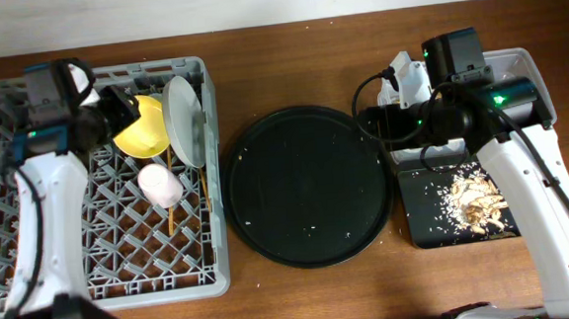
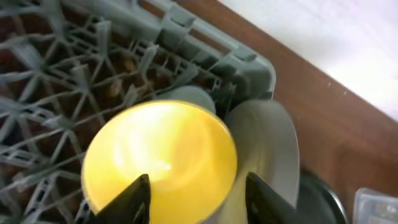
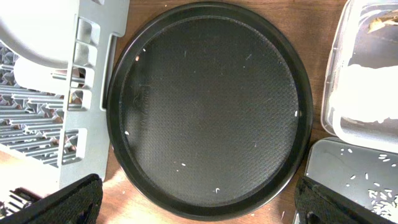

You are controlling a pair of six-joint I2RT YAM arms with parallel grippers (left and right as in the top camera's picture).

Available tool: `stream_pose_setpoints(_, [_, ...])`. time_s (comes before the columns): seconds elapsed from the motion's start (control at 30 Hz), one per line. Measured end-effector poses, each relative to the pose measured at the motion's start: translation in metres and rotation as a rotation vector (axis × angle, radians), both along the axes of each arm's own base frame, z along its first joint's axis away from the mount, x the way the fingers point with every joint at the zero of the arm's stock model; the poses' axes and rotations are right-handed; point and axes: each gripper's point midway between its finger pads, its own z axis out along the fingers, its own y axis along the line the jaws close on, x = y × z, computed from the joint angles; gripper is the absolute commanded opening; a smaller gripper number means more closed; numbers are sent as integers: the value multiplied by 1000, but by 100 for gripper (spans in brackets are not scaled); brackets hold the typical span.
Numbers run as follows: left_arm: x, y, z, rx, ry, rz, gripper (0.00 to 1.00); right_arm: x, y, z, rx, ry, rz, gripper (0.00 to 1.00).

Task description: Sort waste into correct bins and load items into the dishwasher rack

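My left arm (image 1: 48,184) reached over the dishwasher rack (image 1: 150,68), jaws apart, straddling the rim of the yellow bowl (image 2: 155,155) that sat there against the upright plate (image 2: 267,143). My right arm (image 1: 523,175) hung above the round black tray (image 3: 211,106), jaws wide apart and empty.

a large round black tray (image 1: 306,185) flecked with crumbs sits on the brown wooden table (image 1: 303,297).
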Motion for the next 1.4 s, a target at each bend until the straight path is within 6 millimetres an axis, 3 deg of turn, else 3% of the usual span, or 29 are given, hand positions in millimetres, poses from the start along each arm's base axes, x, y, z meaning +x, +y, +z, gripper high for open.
stream_pose_setpoints(0.07, [-4,-5,6,27,-9,-22,61,0,0,0,0,0,0,99])
stream_pose_setpoints(0.13, [6,-26,8,37,-42,-69,61,0,0,0,0,0,0,99])
stream_pose_setpoints(0.17, [16,-39,-7,30,-23,-82,61,0,0,0,0,0,0,99])
stream_pose_setpoints(0.23, [32,-48,-40,-3,25,-56,60,0,0,0,0,0,0,99])
stream_pose_setpoints(0.3, [49,-49,-53,-62,14,5,59,0,0,0,0,0,0,99])
stream_pose_setpoints(0.47, [60,-51,-30,-152,-67,9,61,0,0,0,0,0,0,99])
stream_pose_setpoints(0.57, [45,-36,10,-159,-127,36,69,0,0,0,0,0,0,99])
stream_pose_setpoints(0.67, [43,-24,-1,-113,-92,89,68,0,0,0,0,1,0,99])
stream_pose_setpoints(0.77, [54,-23,-53,-116,10,112,49,0,0,0,0,0,0,99])
stream_pose_setpoints(0.8, [56,-24,-64,-122,29,116,48,0,0,0,0,1,0,99])
stream_pose_setpoints(0.83, [56,-24,-67,-123,37,117,36,0,0,0,0,0,0,99])
stream_pose_setpoints(0.87, [56,-24,-69,-127,42,121,6,0,0,0,0,0,0,99])
stream_pose_setpoints(0.9, [55,-25,-71,-132,49,121,0,0,0,0,0,0,0,99])
stream_pose_setpoints(0.93, [56,-35,-68,-158,48,98,0,0,0,0,0,0,0,99])
stream_pose_setpoints(1.0, [56,-36,-58,-148,28,90,0,0,0,0,0,0,0,99])
stream_pose_setpoints(1.03, [48,-30,-44,-145,18,103,0,0,0,0,0,0,0,99])
stream_pose_setpoints(1.1, [20,4,-4,-130,-15,174,0,0,0,0,0,0,0,98])
stream_pose_setpoints(1.13, [-2,21,27,-117,-60,183,0,0,0,0,0,0,0,99])
stream_pose_setpoints(1.2, [-29,12,64,-222,-132,7,0,0,0,0,0,-2,0,99])
stream_pose_setpoints(1.23, [-37,6,71,-298,-156,-94,0,0,0,0,0,-1,0,99])
stream_pose_setpoints(1.33, [-42,-27,65,-680,-222,-468,0,0,0,0,0,-1,0,99])
stream_pose_setpoints(1.4, [-28,-23,33,-780,-210,-508,0,0,0,0,0,1,0,99])
